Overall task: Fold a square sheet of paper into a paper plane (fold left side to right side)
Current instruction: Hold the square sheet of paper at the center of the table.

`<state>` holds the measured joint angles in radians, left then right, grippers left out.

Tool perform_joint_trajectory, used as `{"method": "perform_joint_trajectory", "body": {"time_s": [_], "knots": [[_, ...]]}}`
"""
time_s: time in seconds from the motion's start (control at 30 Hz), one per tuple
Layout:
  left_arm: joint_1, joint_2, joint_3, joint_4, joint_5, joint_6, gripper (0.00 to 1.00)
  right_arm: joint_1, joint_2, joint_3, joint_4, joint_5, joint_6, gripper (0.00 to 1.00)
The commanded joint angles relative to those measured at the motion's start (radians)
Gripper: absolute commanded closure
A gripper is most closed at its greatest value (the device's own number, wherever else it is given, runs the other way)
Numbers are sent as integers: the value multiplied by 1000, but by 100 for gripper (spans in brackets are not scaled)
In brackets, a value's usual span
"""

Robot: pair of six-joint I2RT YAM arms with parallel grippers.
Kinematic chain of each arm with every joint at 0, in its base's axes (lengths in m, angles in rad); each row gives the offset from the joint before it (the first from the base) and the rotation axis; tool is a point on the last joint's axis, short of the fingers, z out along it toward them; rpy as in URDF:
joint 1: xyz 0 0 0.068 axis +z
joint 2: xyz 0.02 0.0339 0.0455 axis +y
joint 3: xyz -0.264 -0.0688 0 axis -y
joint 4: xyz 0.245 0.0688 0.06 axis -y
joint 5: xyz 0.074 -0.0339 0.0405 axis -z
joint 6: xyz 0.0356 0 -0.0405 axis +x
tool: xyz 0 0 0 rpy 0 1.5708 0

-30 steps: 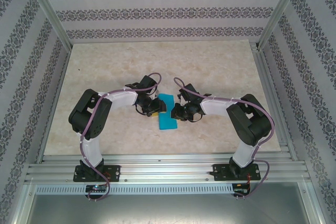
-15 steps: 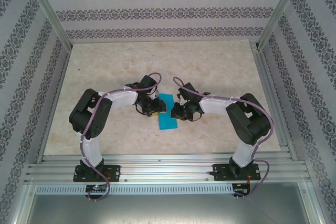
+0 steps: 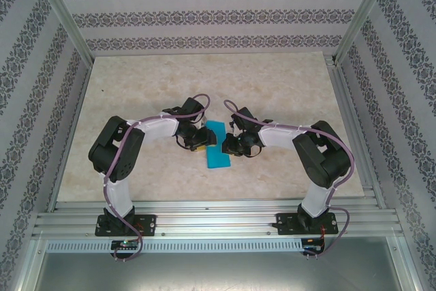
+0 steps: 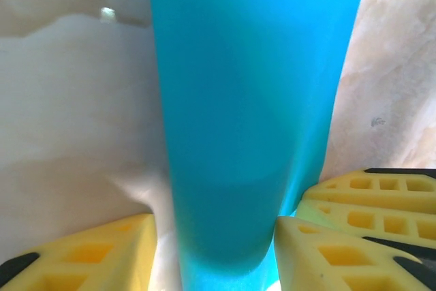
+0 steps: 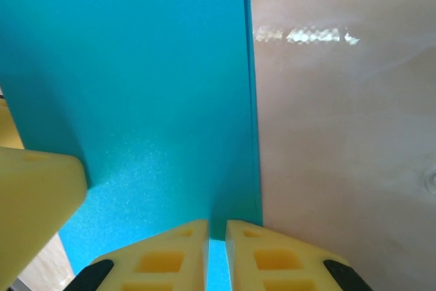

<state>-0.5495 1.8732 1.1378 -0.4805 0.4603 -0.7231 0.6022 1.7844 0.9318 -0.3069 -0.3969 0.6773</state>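
Right gripper point(image 5: 216, 236): fingers point(image 5: 170, 257) nipped almost together on the edge of the square sheet of paper point(image 5: 136, 86). Left gripper point(image 4: 214, 236): fingers point(image 4: 102, 257) spread wide, the bowed sheet running between them, clamping nothing. The sheet lies doubled on the table point(image 3: 272, 86) between both grippers. Left-to-right fold looks laid over but uncreased, so next comes pressing that rounded edge flat, corners aligned.

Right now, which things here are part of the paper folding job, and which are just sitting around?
Part of the job: blue paper, left gripper, right gripper.
Just around: table, metal frame, patterned walls.
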Motion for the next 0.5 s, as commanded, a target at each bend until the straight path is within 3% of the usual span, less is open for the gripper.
{"method": "perform_joint_trajectory", "body": {"time_s": [0.0, 0.17, 0.33, 0.47], "knots": [[20, -98, 36, -72, -55, 53, 47, 10, 32, 8, -42, 31, -28, 84], [37, -185, 47, -92, -56, 62, 46, 14, 38, 13, -45, 30, -30, 84], [29, -164, 8, 50, 79, 18, 58, 17, 39, 17, -56, 40, -32, 84], [10, -119, -3, 126, 131, -5, 62, 19, 42, 21, -63, 43, -35, 84]]}}
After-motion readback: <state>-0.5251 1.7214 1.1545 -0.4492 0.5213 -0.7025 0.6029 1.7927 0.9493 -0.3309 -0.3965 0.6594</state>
